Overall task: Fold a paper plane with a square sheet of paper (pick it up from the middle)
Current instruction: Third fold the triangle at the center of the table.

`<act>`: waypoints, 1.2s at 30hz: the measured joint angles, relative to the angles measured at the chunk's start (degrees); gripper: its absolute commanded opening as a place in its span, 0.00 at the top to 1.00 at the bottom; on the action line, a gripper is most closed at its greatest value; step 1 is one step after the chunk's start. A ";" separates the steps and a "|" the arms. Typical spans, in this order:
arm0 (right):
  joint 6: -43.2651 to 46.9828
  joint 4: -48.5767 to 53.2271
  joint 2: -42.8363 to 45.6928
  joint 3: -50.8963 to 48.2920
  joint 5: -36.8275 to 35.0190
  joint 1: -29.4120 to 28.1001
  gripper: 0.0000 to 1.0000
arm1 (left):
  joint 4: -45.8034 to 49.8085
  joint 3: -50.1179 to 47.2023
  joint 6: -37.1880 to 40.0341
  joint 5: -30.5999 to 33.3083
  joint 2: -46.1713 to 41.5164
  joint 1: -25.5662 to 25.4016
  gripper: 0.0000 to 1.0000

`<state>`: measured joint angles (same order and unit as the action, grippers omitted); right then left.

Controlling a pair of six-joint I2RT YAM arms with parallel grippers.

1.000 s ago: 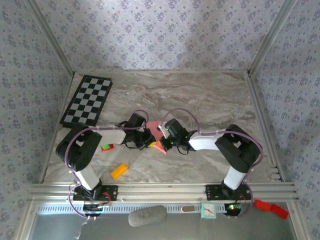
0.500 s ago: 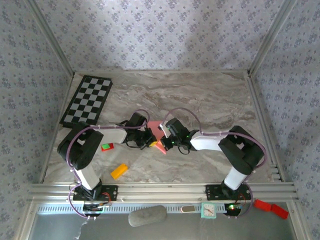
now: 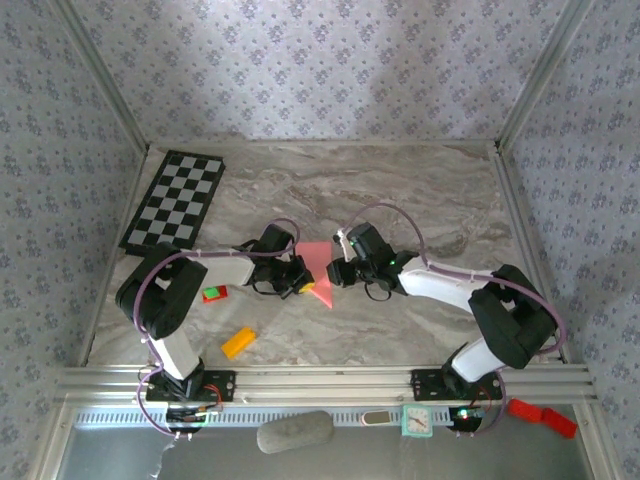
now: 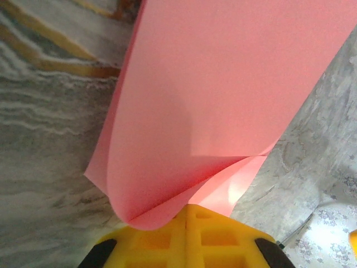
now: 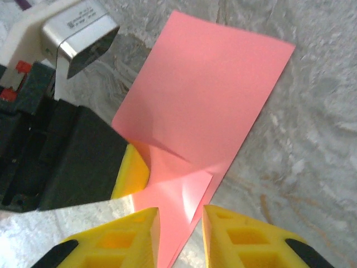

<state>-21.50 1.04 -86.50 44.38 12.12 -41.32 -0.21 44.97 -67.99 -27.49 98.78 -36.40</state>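
Observation:
The square sheet of paper [image 3: 318, 263] is salmon-pink and lies folded on the marble table [image 3: 420, 200] between the two arms. My left gripper [image 3: 298, 281] is shut on its near-left edge. In the left wrist view the paper [image 4: 223, 84] curls up out of the closed yellow fingertips [image 4: 167, 240]. My right gripper [image 3: 341, 272] stands just right of the paper, open. In the right wrist view its fingers [image 5: 134, 234] straddle the paper's [image 5: 206, 95] pointed lower tip with a clear gap only on the right. The left gripper's yellow finger [image 5: 132, 173] pins a folded flap there.
A checkerboard [image 3: 175, 200] lies at the far left. A small red-and-green block [image 3: 214, 294] and an orange block [image 3: 238, 342] sit near the left arm. Patterned walls enclose the table on three sides.
My right gripper has opened, let go of the paper and drawn back a little to the right, with its arm swung outward. The left gripper still holds the paper in place.

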 measured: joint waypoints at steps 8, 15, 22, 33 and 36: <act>-5.22 -1.38 -4.11 -0.22 8.61 -1.97 0.84 | -0.04 0.00 0.02 -0.31 0.02 0.02 0.93; -6.84 -0.98 -6.27 -0.20 7.80 -2.86 0.80 | -0.20 0.00 0.85 -0.35 0.00 0.02 0.90; -8.31 -0.15 -5.77 -0.17 3.45 -1.05 0.72 | -0.28 0.00 1.75 -0.39 0.00 0.02 0.90; -7.87 1.03 -14.71 10.08 2.91 5.25 0.77 | -0.28 0.00 2.38 -0.39 0.00 0.02 0.90; -7.43 1.62 -17.53 12.35 3.67 5.29 0.78 | -0.28 0.00 2.45 -0.39 0.00 0.02 0.90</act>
<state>-28.93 2.66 -104.03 56.73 15.79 -36.03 -0.49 44.97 -65.54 -27.88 98.78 -36.38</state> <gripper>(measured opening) 0.225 0.103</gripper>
